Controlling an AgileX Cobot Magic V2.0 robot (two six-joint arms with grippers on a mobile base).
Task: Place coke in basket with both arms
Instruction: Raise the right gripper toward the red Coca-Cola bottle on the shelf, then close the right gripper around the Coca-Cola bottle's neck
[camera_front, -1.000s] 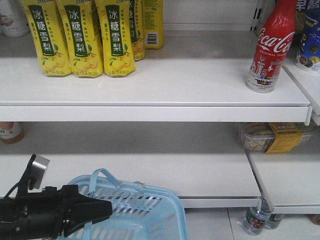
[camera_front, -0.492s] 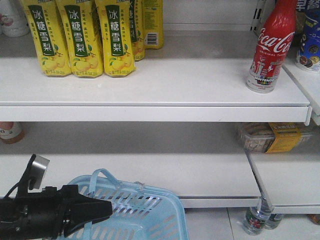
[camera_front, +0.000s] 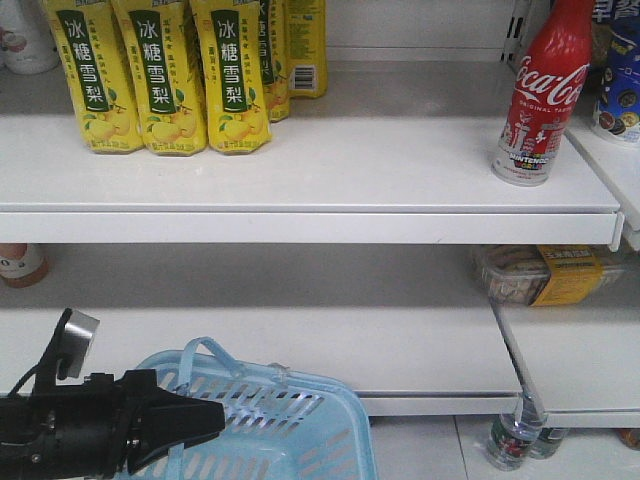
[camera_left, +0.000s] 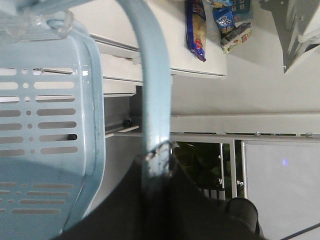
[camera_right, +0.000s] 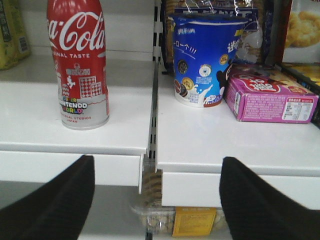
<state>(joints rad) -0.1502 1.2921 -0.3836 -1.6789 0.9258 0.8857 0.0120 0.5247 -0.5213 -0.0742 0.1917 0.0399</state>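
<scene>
Nothing has really changed since the picture a moment ago; the coke (camera_front: 535, 95) stands in the same spot on the white shelf (camera_front: 300, 170), and the left gripper (camera_front: 220, 413) has not moved either; so the job is no further along, and I think it is only just starting; the left gripper is squeezed tight on the handle (camera_left: 152, 75) of the basket (camera_front: 310, 425), and the basket hangs right at its tip, tipped to one side; the right gripper (camera_right: 157, 165) has its two black fingers (camera_right: 55, 200) spread wide with nothing between them; the coke is in front of it and higher up, lined up with the left-hand finger in the wrist view, not with the gap; a blue cup (camera_right: 205, 60) and a pink box (camera_right: 270, 97) sit ahead on its other side; nothing touches the coke yet, and it is well apart from the basket; I think the right gripper needs to go up and a bit left to get the bottle in its gap
</scene>
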